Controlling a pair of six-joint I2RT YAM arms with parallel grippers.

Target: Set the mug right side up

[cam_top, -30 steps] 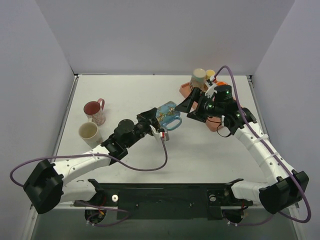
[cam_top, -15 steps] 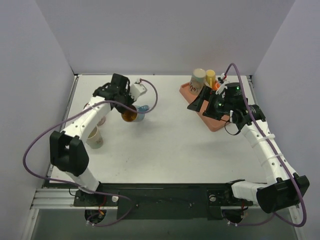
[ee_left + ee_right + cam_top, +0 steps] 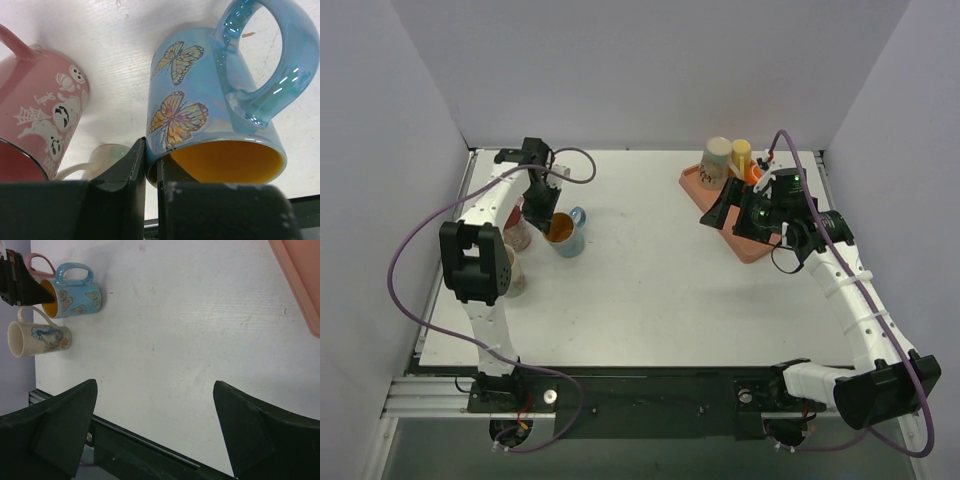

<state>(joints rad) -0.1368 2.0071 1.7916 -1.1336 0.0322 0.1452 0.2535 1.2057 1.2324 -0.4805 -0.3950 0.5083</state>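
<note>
The mug [image 3: 568,238] is blue with butterflies and an orange inside, and it stands mouth up at the left back of the table. My left gripper [image 3: 544,214] is shut on its rim: in the left wrist view one finger is inside and one outside the mug [image 3: 210,100], with the gripper [image 3: 151,165] pinching the lip. From the right wrist view the mug [image 3: 75,290] shows beside the left gripper [image 3: 22,287]. My right gripper [image 3: 725,212] hangs open by the tray's edge, and nothing lies between the wide-apart tips of this gripper [image 3: 155,385].
A pink ghost-print mug [image 3: 45,115] stands right next to the blue one, and a cream mug [image 3: 40,337] nearer the front. A salmon tray [image 3: 748,248] at the back right carries a tan cup [image 3: 718,155] and a yellow cup [image 3: 741,155].
The left arm swung the blue mug from the table's middle to the left back beside the pink mug, mouth up now. The right gripper opened wide and drew back towards the tray.
</note>
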